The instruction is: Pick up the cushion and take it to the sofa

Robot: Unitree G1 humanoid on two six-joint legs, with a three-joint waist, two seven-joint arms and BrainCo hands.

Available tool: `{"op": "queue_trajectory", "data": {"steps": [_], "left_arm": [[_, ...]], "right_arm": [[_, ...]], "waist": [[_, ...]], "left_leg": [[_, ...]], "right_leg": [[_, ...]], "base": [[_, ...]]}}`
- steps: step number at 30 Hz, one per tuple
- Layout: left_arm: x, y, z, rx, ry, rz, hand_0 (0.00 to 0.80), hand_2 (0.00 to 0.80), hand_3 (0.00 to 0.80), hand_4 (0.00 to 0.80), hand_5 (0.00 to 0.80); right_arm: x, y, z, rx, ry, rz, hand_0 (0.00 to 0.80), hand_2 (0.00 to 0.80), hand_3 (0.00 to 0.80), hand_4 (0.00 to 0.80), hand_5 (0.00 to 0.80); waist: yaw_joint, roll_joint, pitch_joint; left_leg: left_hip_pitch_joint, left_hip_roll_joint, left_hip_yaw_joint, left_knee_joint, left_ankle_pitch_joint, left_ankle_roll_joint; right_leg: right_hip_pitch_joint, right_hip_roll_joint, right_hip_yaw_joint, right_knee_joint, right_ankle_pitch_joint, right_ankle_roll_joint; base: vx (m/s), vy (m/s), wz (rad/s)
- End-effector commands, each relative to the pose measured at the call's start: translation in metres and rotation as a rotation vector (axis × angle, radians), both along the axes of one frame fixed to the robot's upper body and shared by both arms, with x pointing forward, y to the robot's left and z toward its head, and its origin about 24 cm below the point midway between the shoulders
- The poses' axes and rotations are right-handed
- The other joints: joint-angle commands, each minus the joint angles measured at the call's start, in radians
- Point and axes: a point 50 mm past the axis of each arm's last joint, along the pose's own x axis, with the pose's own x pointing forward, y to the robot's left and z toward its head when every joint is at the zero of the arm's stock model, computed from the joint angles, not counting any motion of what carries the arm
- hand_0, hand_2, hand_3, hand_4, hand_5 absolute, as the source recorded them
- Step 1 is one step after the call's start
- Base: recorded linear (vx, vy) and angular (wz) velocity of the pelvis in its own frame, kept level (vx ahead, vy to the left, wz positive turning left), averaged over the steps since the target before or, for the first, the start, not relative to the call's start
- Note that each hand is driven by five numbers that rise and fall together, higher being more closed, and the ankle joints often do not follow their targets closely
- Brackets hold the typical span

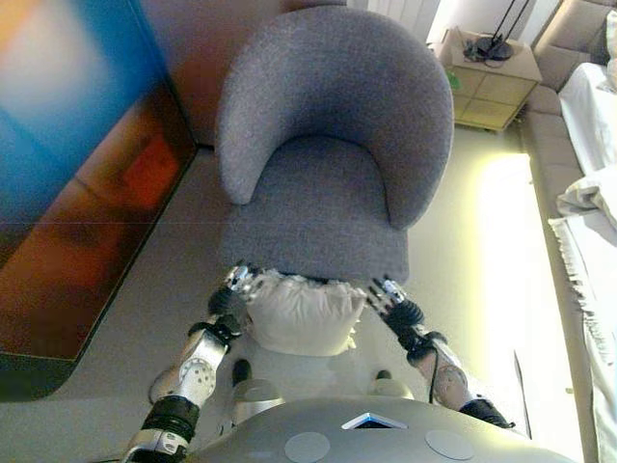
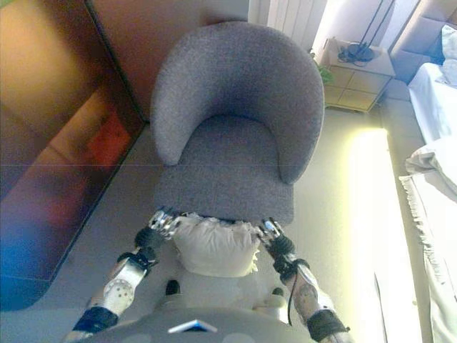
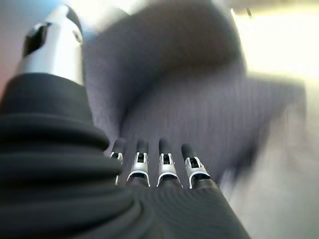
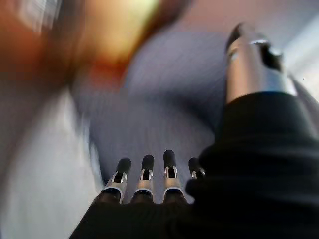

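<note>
White cushion [image 1: 301,313]: plump, creased fabric, low and near, between the two open robot hands, just in front of the near edge of the armchair seat and on the floor. Its far edge sits close against the seat front; whether they touch cannot be told.

Left robot hand [image 1: 237,285]: open near the cushion's left side at its upper corner. From the head views the fingers are near the fabric; in its own wrist view they reach forward roughly straight, in a row, thumb raised apart. They do not curl into the cloth.

Right robot hand [image 1: 386,292]: open near the cushion's right side, mirroring the other. Its wrist view shows the fingers extended in a row, thumb apart; they do not pinch the fabric.

Grey armchair [image 1: 333,145]: tub-shaped, woven upholstery, curved back wrapping round to both sides, seat bare. Stands directly beyond the cushion, at the centre of the scene.

Floor [image 1: 145,318]: pale, smooth, under the chair and cushion.

Dark glossy panel [image 1: 87,183]: runs along the left, with blue and reddish reflections.

Bedside cabinet [image 1: 490,82]: pale wood, far right, beyond the armchair; a dark lamp base [image 1: 496,46] rests on top.

White bedding [image 1: 593,222]: along the right edge, a fringed hem hanging toward the floor, well apart from the armchair.
</note>
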Motion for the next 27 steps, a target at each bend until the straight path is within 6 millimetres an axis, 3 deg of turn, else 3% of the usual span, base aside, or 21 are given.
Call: {"op": "queue_trajectory", "data": {"steps": [1,9,27], "left_arm": [[0.019,-0.013,0.025,-0.266,-0.238,0.002,0.0,0.0,0.0,0.0,0.0],[0.015,-0.009,0.025,-0.251,-0.24,-0.007,0.0,0.0,0.0,0.0,0.0],[0.015,-0.014,0.026,-0.2,-0.22,-0.046,0.0,0.0,0.0,0.0,0.0]], "right_arm": [[0.03,0.012,0.038,0.333,-0.283,-0.081,0.0,0.0,0.0,0.0,0.0],[0.02,0.01,0.037,0.36,-0.304,-0.033,0.0,0.0,0.0,0.0,0.0],[0.017,0.012,0.035,0.326,-0.278,-0.002,0.0,0.0,0.0,0.0,0.0]], "waist": [[0.013,-0.002,0.018],[0.012,-0.002,-0.009],[0.006,0.007,-0.013]], "left_leg": [[-0.002,-0.022,0.049,0.048,-0.08,0.097],[0.003,-0.014,0.057,0.039,-0.076,0.086],[0.003,-0.016,0.048,0.037,-0.07,0.078]], "right_leg": [[-0.054,-0.035,-0.034,0.076,0.006,-0.01],[-0.041,-0.021,-0.038,0.049,0.004,-0.017],[-0.035,-0.007,-0.031,0.037,0.001,-0.03]], "base": [[0.016,-0.019,-0.03],[0.001,-0.019,0.0],[0.0,0.0,0.0]]}}
